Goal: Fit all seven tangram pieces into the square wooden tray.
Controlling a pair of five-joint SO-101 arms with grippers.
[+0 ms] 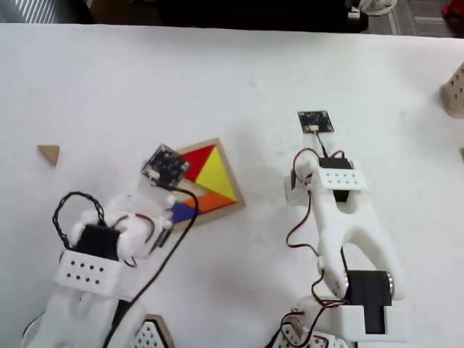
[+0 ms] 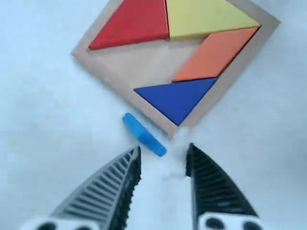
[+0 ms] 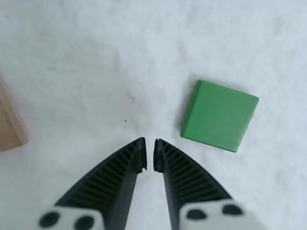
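The square wooden tray (image 2: 125, 72) lies turned like a diamond and holds a red triangle (image 2: 134, 23), a yellow triangle (image 2: 206, 17), an orange parallelogram (image 2: 216, 52) and a dark blue triangle (image 2: 180, 96). A small light blue piece (image 2: 144, 135) rests on edge on the table just outside the tray's near side. My left gripper (image 2: 163, 152) is open right behind that piece, not touching it. A green square (image 3: 219, 115) lies flat on the table. Beside it and a little short of it is my right gripper (image 3: 148, 144), shut and empty. The tray (image 1: 230, 177) sits between the arms.
A small tan triangle (image 1: 49, 154) lies alone at the far left of the white table. A perforated wooden object (image 1: 454, 90) stands at the right edge. One corner of the tray (image 3: 9, 125) shows to the side of the right gripper.
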